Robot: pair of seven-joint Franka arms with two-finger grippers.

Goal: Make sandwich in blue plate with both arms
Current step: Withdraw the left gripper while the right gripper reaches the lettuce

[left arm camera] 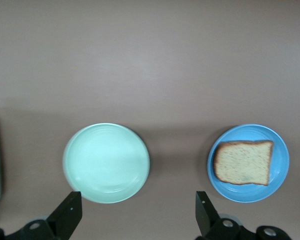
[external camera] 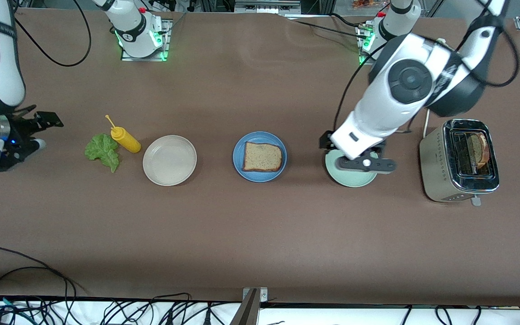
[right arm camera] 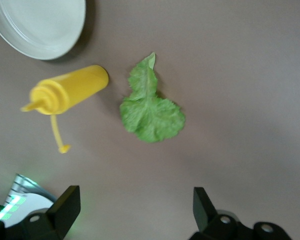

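Three plates (external camera: 169,160), one bread slice (external camera: 262,156) visible, possibly another in toaster (external camera: 461,160).

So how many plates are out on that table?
3, in a row: a beige plate beside the yellow bottle, the blue plate in the middle holding a bread slice, and a pale green plate partly hidden under the left pincer.
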